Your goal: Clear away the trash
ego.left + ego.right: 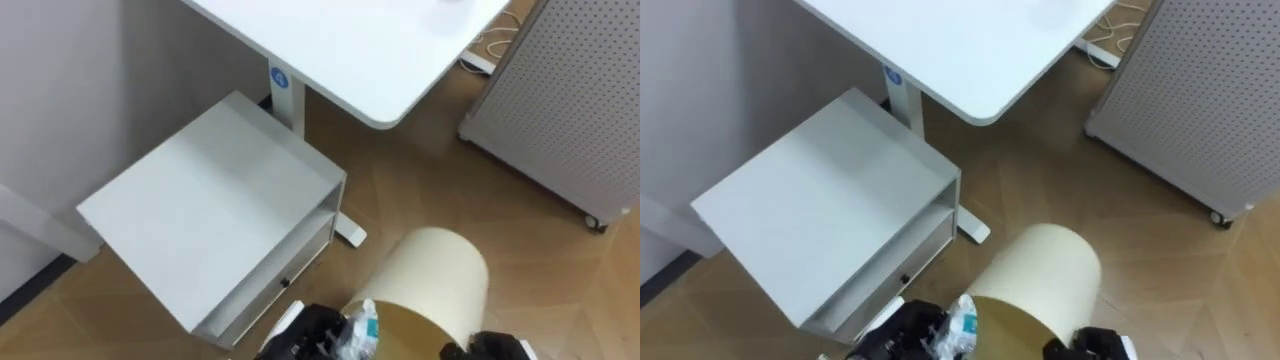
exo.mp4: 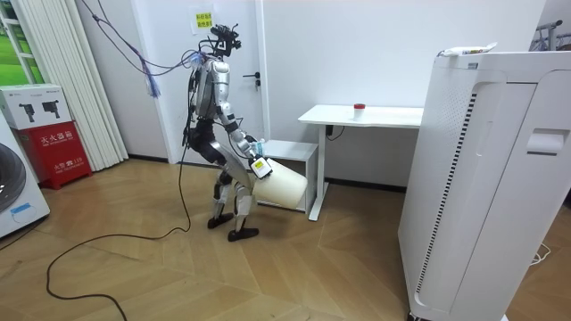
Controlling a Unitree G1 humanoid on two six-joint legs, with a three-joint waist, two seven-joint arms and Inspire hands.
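The robot stands bent over on the wood floor (image 1: 530, 235), right next to a low grey cabinet (image 1: 215, 215) and a white worktop (image 1: 350, 50).

The left robot hand (image 1: 308, 337) shows at the bottom edge of the eye views. Its dark fingers are curled around the garbage (image 1: 362, 328), a crumpled clear plastic bottle with a blue-green label. The garbage is up in the air, just beside the rim of the bin (image 1: 440, 280), at its open mouth.

The bin is round and cream on the outside and brownish inside. It is tipped over, with its mouth toward the robot and its bottom pointing away at the worktop's leg. In the room view it is off the floor, held in front of the robot's knees.

The right robot hand (image 1: 492, 350) is at the bin's rim on the other side. Just a small piece of it shows, but its fingers are closed on the rim.

A grey panel (image 1: 560, 100) full of little holes stands on wheels to the right. A small red thing (image 2: 359, 108) sits on the worktop.
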